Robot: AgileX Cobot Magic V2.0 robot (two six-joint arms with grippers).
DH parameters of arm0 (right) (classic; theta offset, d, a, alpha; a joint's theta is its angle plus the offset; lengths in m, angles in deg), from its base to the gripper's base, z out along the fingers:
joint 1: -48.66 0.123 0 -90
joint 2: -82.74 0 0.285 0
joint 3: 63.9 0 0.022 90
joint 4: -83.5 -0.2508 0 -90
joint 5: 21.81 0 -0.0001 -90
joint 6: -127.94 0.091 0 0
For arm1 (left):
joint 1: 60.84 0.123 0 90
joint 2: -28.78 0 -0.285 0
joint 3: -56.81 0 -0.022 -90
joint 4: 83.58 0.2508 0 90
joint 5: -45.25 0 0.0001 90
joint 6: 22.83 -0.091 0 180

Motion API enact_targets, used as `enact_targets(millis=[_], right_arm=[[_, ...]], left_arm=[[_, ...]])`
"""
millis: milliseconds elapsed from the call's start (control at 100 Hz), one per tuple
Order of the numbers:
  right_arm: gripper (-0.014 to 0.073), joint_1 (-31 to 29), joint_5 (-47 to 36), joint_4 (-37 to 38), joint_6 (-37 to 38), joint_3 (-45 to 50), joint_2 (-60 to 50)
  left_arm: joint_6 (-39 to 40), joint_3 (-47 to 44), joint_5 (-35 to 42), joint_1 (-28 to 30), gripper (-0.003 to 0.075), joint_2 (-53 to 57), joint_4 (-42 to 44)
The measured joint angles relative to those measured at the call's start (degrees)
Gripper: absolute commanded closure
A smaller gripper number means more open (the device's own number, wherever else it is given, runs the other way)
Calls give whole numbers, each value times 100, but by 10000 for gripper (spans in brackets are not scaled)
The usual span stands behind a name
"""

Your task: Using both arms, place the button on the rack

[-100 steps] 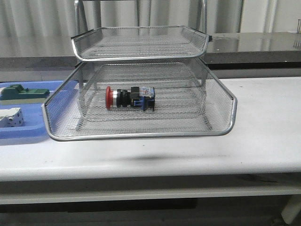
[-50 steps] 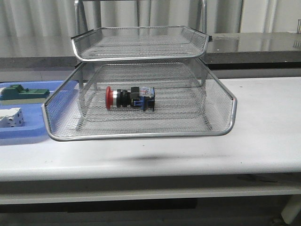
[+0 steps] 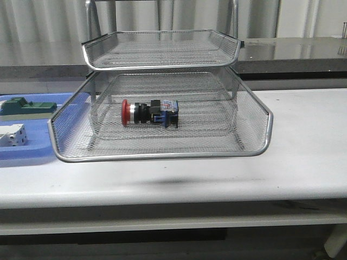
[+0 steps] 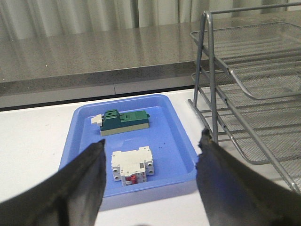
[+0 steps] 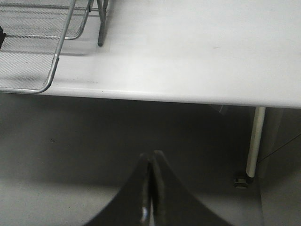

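While the button (image 3: 149, 112) lies sideways in the pulled-out rack (image 3: 162, 155) tray, cap pointing left, the left gripper (image 4: 150, 160) hangs spread by the blue tray (image 4: 181, 136); the right gripper (image 5: 150, 165) is pressed together off the table's (image 5: 197, 56) near edge.

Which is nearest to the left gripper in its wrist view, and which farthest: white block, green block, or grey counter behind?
From the left gripper:
1. White block, in the blue tray's near part.
2. Green block, in the tray's far part.
3. Grey counter, behind the table.

Front camera faces rack (image 3: 162, 97); both wrist views share it.
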Motion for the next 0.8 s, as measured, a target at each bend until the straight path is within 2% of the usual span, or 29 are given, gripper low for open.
enact_targets(millis=[250, 800], right_arm=[[662, 0, 0, 0, 0, 0, 0], [662, 0, -11, 0, 0, 0, 0]], left_arm=[[0, 0, 0, 0, 739, 0, 0], [0, 0, 0, 0, 741, 0, 0]])
